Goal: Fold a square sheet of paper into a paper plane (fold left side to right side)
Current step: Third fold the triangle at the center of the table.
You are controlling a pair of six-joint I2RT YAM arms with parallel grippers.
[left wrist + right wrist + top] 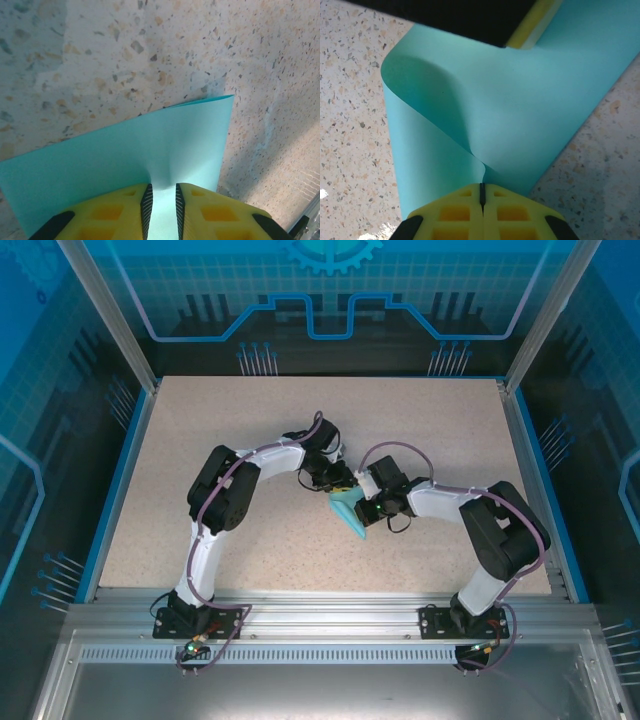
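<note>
The square sheet of paper [350, 512] is light blue and folded over on itself, lying between both arms at the table's middle. My left gripper [338, 483] meets it from the far side. In the left wrist view its jaws [162, 187] stand a narrow gap apart, and a raised pucker of the paper [150, 145] runs up between the pads. My right gripper [365, 508] comes from the right. Its jaws [481, 185] are pressed together on a pinched ridge of the paper [520, 115]. The sheet curls in a loop toward the left gripper's yellow finger [525, 35].
The speckled beige table [200, 440] is bordered by a blue rim and metal frame posts. Both arm bases sit on the rail at the near edge [320, 625]. Blue glass panels wall in the back and sides.
</note>
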